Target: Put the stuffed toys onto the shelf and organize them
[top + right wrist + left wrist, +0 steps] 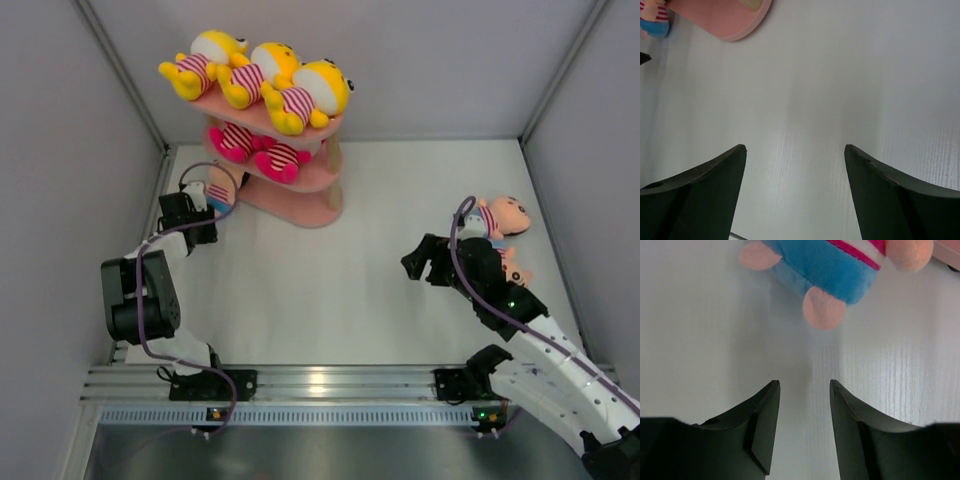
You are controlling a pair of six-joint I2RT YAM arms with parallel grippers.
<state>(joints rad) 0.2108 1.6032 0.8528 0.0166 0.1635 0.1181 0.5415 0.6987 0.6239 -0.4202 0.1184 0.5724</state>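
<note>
Stuffed toys, eight counted; the shelf (pixel 296 211) is taken as landmark. Three yellow toys (pixel 262 68) are laid side by side across the shelf's top tier; two pink-and-white toys (pixel 280 158) are laid on its middle tier. One peach-faced toy (pixel 830 265) with a blue bottom is found on the counter (pixel 330 290) at the shelf's left foot, just ahead of the left gripper (pixel 805 386); this gripper is released, with nothing between its fingers. Two more peach-faced toys (pixel 500 216) are found well to the right of the shelf, one partly hidden by the right arm; the right gripper (pixel 795 147) is spread wide, empty, and aimed toward the shelf's base.
</note>
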